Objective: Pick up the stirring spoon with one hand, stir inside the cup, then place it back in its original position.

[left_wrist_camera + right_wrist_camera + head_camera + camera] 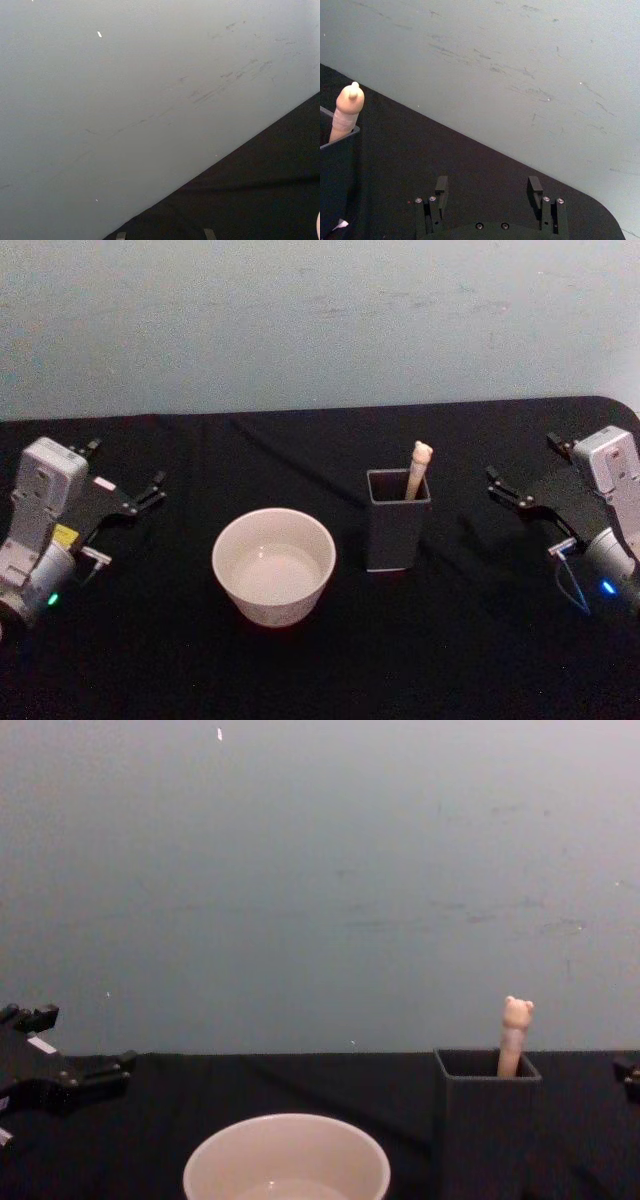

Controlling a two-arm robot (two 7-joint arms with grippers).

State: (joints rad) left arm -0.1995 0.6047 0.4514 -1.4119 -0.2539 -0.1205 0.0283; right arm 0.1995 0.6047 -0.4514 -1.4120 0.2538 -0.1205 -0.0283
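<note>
**Both jaws wide and empty, spoon standing in its holder**

My left gripper (125,463) is held up above the black table (300,440) at its left side, well apart from the cup (273,565). Its jaws are spread wide and hold nothing. My right gripper (522,457) sits at the table's right side, to the right of the holder (397,530) and clear of it. Its jaws also gape wide with nothing between them; in the right wrist view its two fingers (441,187) stand far apart over bare cloth.

The spoon (419,468) stands nearly upright in the dark grey square holder, leaning into its far right corner. I see only the top of the beige handle and the tiny bear head with two small ears poking above the rim. The neck and bowl are hidden inside.

The cup is wide, round and cream-white with a thin rim. It sits just left of the holder and slightly nearer me, not touching it.
</note>
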